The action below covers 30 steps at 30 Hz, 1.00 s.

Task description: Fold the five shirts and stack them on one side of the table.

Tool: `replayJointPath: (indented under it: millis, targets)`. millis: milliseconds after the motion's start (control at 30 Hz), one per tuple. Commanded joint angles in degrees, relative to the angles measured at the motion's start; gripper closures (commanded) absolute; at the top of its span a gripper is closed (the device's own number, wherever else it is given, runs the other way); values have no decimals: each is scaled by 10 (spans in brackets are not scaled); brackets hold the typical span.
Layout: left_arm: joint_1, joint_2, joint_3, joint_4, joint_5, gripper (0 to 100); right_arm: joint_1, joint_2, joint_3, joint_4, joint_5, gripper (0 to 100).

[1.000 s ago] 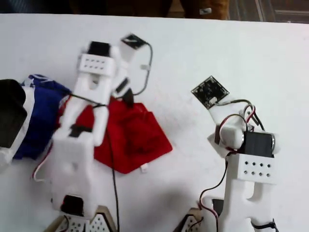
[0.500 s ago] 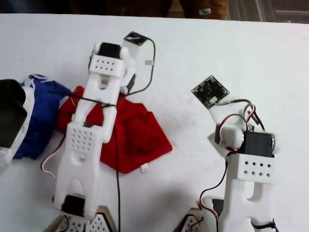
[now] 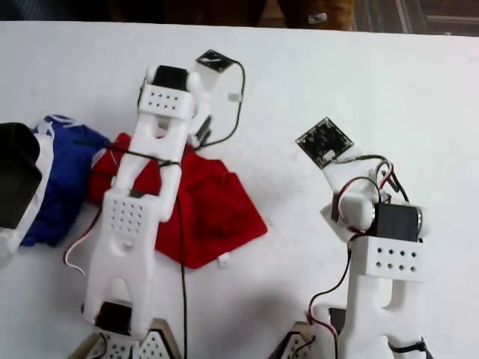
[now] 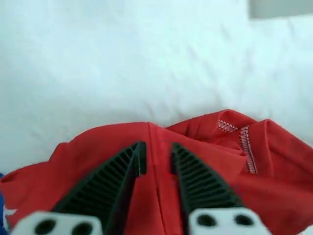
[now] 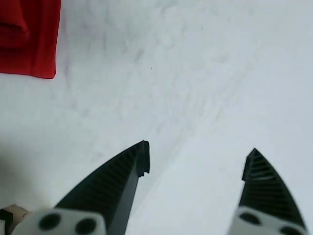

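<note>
The left gripper (image 4: 155, 152) has its fingers slightly apart, a narrow gap between them through which red cloth shows, and we make out nothing held. It hangs just over the far edge of the red shirt (image 4: 88, 147), near a line of white stitching (image 4: 244, 142). The right gripper (image 5: 195, 156) is spread wide over the bare table (image 5: 195, 58), with a corner of the red shirt (image 5: 29, 39) well apart from it.

From above, the left arm (image 3: 142, 202) lies across the red shirt (image 3: 217, 209) and hides part of it. A small white tag (image 3: 222, 260) sticks out at the shirt's near edge, too small to read. A crumpled blue shirt (image 3: 63, 172) touches the red one. Beside it a black thing (image 3: 15, 179) on white cloth (image 3: 7, 243) is cut off at the edge. The table (image 3: 337, 75) is white; behind it the room is dark, with a brown shape (image 3: 314, 15) we cannot identify.
</note>
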Motion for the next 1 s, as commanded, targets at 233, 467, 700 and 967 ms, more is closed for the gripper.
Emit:
replayJointPath:
  millis: [233,467,700,967]
  targets:
    - [-69,-67,108,9,14,779,-1,-7,21,-56,3,690]
    - [-59,-67,153,-4,16,840,-1,-10,52,-74,3,690]
    - [-18,-70,151,-6,16,972,-1,-10,53,-74,0,690]
    - [-23,-188,123,11,16,976,-1,-10,54,-74,0,690]
